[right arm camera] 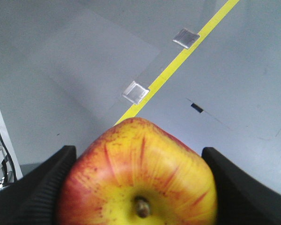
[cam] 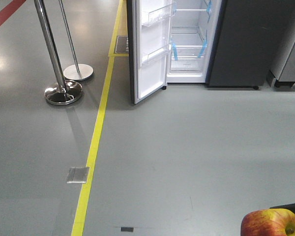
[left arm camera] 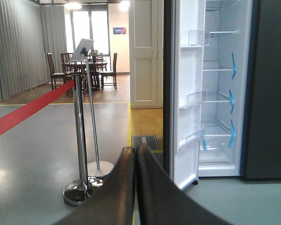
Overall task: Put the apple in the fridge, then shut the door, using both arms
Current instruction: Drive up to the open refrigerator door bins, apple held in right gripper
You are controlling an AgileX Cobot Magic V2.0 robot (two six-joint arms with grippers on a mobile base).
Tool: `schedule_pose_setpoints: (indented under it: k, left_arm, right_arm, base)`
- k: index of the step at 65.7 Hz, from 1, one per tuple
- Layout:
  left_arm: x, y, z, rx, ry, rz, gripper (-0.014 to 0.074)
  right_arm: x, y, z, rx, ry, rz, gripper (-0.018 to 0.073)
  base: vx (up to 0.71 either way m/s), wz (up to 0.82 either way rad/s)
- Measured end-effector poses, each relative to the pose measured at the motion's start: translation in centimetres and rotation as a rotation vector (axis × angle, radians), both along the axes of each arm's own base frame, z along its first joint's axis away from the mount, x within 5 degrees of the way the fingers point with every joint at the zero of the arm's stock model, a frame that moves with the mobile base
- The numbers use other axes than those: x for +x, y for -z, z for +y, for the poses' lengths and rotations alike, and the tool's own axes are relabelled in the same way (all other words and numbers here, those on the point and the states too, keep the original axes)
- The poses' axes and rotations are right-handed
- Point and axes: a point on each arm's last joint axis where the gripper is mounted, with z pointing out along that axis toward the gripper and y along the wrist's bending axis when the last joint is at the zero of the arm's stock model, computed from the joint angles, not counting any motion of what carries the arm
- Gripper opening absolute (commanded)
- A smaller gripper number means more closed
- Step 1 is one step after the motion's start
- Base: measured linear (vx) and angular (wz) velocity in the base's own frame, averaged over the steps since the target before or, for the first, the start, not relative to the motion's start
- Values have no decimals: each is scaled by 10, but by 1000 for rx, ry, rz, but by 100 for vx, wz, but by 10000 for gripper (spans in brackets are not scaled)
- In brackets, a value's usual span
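Observation:
A red and yellow apple (right arm camera: 138, 176) with a short stem fills the bottom of the right wrist view, and my right gripper (right arm camera: 139, 180) is shut on it, one black pad on each side. The same apple (cam: 271, 223) shows at the bottom right of the front view. The fridge (cam: 191, 44) stands far ahead with its white inside and blue tape strips showing. Its door (cam: 150, 49) is swung wide open to the left, clear bins on its liner. In the left wrist view the fridge (left arm camera: 220, 93) and door (left arm camera: 189, 98) appear beyond my left gripper (left arm camera: 135, 151), whose black fingers are pressed together, holding nothing.
A chrome stanchion post and a thin sign stand are left of a yellow floor line (cam: 96, 142). A red belt (left arm camera: 28, 110) runs from the post. A metal floor plate (cam: 77, 174) lies by the line. A grey cabinet (cam: 290, 49) stands right of the fridge. Chairs and a table (left arm camera: 84, 70) are far back.

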Motion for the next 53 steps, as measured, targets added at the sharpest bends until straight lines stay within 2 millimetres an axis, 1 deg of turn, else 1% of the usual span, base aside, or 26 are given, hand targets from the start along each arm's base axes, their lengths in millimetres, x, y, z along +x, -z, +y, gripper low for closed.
schedule_pose_setpoints:
  k: [53]
  left_arm:
    - [0,0,0,0,0,0,-6]
  right_arm:
    - [-1,0,0,-1,-6,9,90]
  base:
    - [37,0]
